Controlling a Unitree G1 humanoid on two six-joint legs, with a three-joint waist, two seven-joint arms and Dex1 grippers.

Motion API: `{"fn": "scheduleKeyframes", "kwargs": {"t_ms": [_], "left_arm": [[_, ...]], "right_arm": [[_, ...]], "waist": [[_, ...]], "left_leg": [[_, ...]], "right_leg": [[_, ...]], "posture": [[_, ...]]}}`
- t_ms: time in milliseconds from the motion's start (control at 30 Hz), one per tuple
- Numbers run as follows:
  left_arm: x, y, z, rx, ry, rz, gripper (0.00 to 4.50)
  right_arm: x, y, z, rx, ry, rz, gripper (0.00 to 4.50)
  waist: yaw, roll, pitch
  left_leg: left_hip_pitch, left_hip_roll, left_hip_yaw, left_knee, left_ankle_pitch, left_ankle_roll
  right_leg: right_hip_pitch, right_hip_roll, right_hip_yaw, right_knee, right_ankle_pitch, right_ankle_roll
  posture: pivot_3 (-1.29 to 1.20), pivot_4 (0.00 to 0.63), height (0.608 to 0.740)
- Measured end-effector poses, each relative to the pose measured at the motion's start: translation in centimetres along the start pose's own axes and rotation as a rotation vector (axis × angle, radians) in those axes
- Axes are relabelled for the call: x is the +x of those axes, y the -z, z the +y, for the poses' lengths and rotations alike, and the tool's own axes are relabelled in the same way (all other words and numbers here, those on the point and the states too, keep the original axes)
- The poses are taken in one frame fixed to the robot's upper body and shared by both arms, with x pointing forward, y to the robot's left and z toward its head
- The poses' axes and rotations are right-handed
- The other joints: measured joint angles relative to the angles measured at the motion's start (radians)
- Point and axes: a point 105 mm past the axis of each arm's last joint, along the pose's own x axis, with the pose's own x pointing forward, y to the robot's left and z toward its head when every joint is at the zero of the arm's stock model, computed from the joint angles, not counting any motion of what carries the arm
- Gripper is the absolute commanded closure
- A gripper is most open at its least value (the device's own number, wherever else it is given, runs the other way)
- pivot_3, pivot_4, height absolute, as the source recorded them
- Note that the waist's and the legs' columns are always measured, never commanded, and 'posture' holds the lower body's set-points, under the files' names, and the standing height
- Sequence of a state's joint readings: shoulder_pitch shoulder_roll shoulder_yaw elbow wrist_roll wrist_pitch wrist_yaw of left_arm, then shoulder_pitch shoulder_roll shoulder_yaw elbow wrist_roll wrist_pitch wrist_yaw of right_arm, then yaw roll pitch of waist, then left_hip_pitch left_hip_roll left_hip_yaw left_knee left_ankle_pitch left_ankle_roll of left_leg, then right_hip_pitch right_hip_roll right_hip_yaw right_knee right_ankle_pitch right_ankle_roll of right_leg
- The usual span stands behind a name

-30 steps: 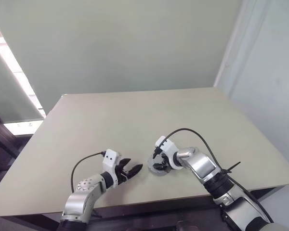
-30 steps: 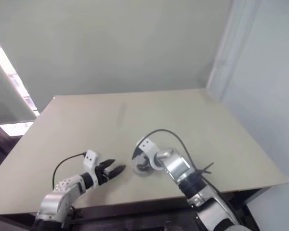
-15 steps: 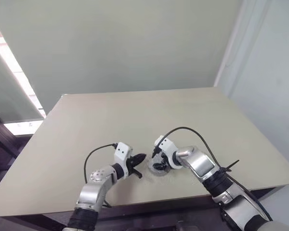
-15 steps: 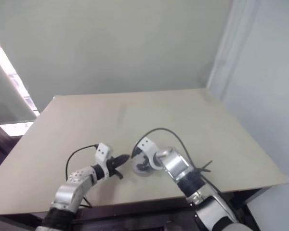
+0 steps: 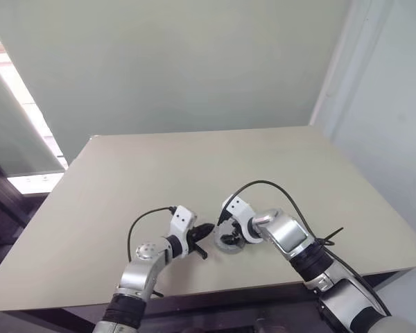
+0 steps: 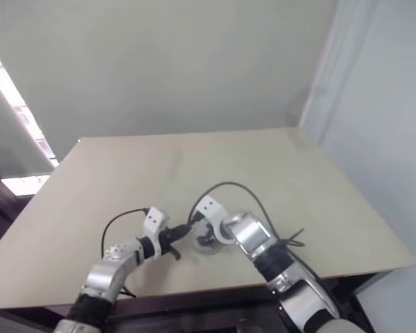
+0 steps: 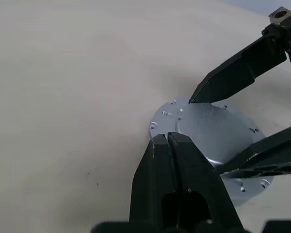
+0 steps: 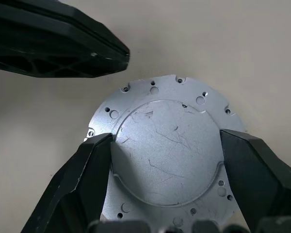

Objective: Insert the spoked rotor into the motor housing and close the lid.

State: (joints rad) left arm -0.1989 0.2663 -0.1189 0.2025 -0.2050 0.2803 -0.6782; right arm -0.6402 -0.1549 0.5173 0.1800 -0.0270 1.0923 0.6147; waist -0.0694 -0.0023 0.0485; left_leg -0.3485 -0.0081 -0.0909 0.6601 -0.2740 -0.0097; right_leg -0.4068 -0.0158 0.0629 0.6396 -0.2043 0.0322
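A shiny silver round piece lies flat on the table (image 5: 159, 180); I take it for the lid (image 8: 167, 116), (image 7: 216, 131). It has a smooth raised face and a wider rim with small holes. My right gripper (image 8: 166, 141), (image 5: 229, 239) points down over it, one finger on each side of the raised face, touching its edge. My left gripper (image 7: 167, 139), (image 5: 204, 229) is shut with nothing in it, its tip against the near-left rim of the piece. The spoked rotor is out of view.
The beige table has bare room to the left, right and far side of the piece. Its front edge (image 5: 215, 290) runs close below both hands. A black cable (image 5: 277, 191) loops over the right wrist.
My left gripper has shut and moved right across the table, up to the rim of the silver piece. The right gripper and the piece have stayed in place.
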Motion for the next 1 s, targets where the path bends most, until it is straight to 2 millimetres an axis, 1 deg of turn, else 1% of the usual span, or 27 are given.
{"fn": "scheduleKeyframes", "kwargs": {"t_ms": [167,400,467,967,1000], "left_arm": [[1.5,0.9,-1.0,0.04,0.034,0.035,4.5],[2.3,0.8,-0.6,0.112,0.016,0.075,4.5],[2.2,1.3,-0.3,0.114,0.002,0.1,4.5],[1.6,1.5,-0.8,0.106,0.059,0.14,4.5],[1.6,1.5,-0.8,0.105,0.059,0.141,4.5]], "right_arm": [[0.0,0.3,0.1,-0.003,-0.001,0.007,1.21],[0.0,0.6,0.0,0.004,0.003,0.01,1.21],[0.0,0.6,0.0,0.002,0.003,0.008,1.21],[0.0,0.7,0.0,0.006,0.005,-0.004,1.21],[0.0,0.7,0.0,0.005,0.004,-0.005,0.86]], "waist": [[-0.001,0.002,-0.001],[0.003,0.006,-0.006],[0.002,0.006,-0.007],[0.003,0.006,-0.009],[0.003,0.006,-0.009]], "left_leg": [[0.0,0.0,0.0,-0.001,0.0,0.0],[0.0,-0.001,-0.001,0.0,0.0,0.0],[0.0,-0.001,-0.001,0.0,0.0,0.0],[0.0,-0.001,-0.002,-0.001,0.0,0.001],[0.0,-0.001,-0.002,-0.001,0.0,0.001]], "right_leg": [[0.0,0.0,0.0,0.0,0.0,0.001],[0.001,-0.001,-0.001,0.0,-0.001,0.002],[0.0,-0.001,-0.001,0.0,-0.001,0.002],[0.001,-0.001,-0.001,-0.001,-0.002,0.003],[0.001,-0.001,-0.001,-0.001,-0.002,0.003]], "posture": [[0.0,0.0,0.74],[0.0,0.0,0.74],[0.0,0.0,0.74],[0.0,0.0,0.74],[0.0,0.0,0.74]]}}
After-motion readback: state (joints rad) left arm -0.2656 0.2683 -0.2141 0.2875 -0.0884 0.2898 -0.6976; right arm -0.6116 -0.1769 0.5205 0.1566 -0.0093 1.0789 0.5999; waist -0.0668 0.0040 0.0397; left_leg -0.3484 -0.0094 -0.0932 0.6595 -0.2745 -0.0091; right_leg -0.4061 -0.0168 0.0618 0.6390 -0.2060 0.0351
